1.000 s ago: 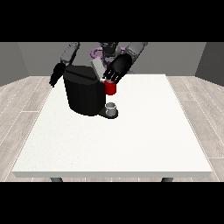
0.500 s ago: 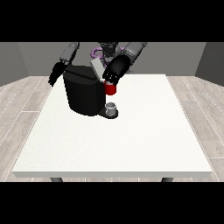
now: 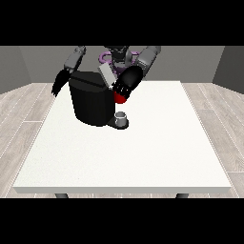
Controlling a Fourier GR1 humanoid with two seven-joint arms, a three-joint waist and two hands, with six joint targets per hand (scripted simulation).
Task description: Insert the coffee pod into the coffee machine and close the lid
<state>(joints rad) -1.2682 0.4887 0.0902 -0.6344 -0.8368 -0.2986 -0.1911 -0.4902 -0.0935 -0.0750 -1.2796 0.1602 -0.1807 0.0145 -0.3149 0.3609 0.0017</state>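
Hanging down past the table's far left corner, the hand at the view's left [image 3: 59,86] holds nothing, and its fingers look long and straight. It is not touching the coffee machine [image 3: 93,102].

Next comes that big black machine, sitting on the white table [image 3: 143,157]. A grey flap, which may be the lid [image 3: 106,75], sticks up at a slant from its top. At the foot of the machine, on its right side, sits a small grey thing [image 3: 122,118] on a dark base. It might be a cup or the pod; I cannot tell which.

Further right is the hand at the view's right [image 3: 126,85]. It hovers by the top right of the machine, just above a red thing at the machine [image 3: 120,98]. Whether its fingers are open or curled, I cannot tell.

To do this step well, I think that hand should go slowly and line up with the opening at the top before pushing anything in. The lid should be pushed down only after that.

Compared with a moment ago, the hand at the view's right has moved a tiny bit down. The rest looks the same.
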